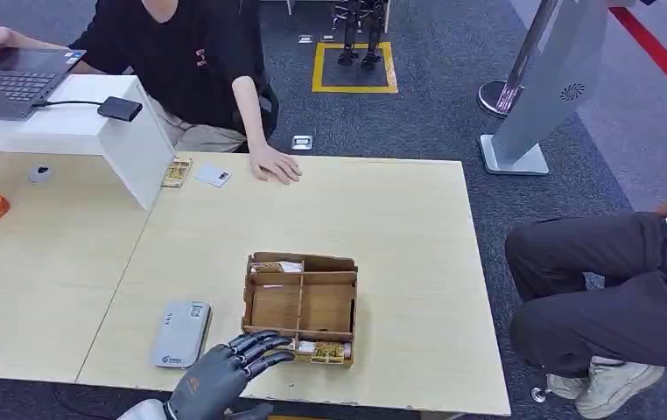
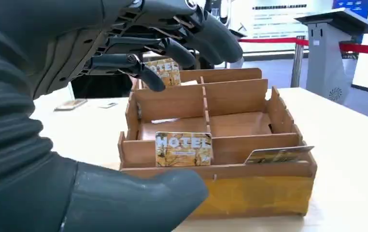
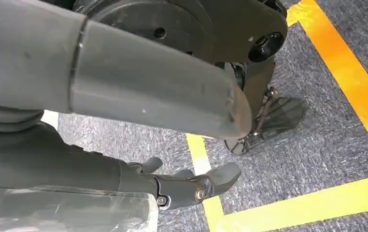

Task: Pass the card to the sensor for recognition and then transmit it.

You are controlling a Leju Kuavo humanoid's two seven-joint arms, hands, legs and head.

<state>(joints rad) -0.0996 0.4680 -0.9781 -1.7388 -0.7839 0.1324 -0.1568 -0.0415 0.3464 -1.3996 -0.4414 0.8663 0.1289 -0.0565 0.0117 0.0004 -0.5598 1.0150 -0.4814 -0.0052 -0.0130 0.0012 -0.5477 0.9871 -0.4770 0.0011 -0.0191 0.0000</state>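
Cards in wooden box [image 1: 302,306]: three counted, one HOTEL card [image 2: 183,149] nearest.
Left hand [image 1: 225,366]: fingers [image 2: 124,64] spread above box, held nothing.
Right hand [image 3: 191,186]: open, held nothing.

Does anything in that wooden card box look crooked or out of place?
Yes: in the wooden box, one card lies tilted across the front compartment's edge, while the HOTEL card beside it stands upright. The left robot hand hovers above, holding nothing.

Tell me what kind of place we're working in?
Likely a mock hotel front desk in a demo hall: HOTEL cards in a wooden box, a card reader, a kiosk stand.
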